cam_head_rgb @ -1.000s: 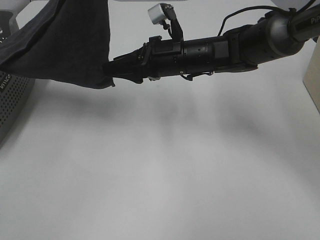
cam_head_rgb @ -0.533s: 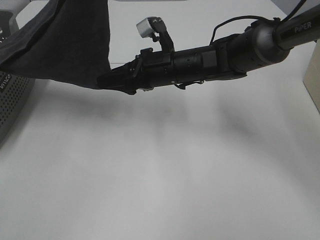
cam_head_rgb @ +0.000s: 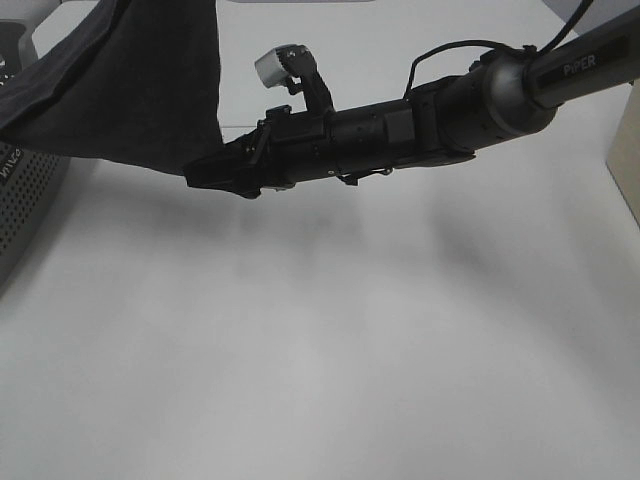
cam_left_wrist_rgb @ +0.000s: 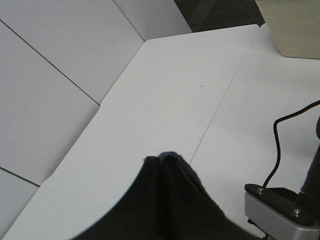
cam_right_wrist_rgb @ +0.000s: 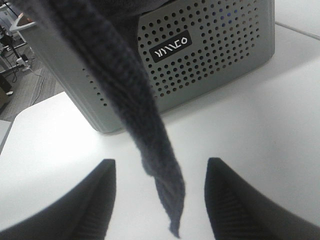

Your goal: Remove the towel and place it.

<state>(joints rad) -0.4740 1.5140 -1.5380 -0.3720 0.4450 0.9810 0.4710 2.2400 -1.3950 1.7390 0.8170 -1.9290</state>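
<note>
My right gripper has its two black fingers spread apart. A narrow hanging fold of the very dark charcoal, soft woven towel drops between them, touching neither pad as far as I can make out. From the high camera, those finger ends sit at the cloth's lowest corner, just beside the grey perforated metal basket and above the plain white table.

Past the fold stands that basket, its punched wall carrying a small dark label with pale lettering (too stylised for me to read). The towel is off the table. It hangs as a broad sheet above and beside the basket and runs out of the high view's top edge. Whether it rests on the basket's top I cannot tell.

Of my left gripper I see nothing. That wrist camera shows a bunched peak of the same cloth close to the lens, so I cannot tell how its fingers stand. Farthest off, well apart from the basket, a pale beige box sits at the table's far side.
</note>
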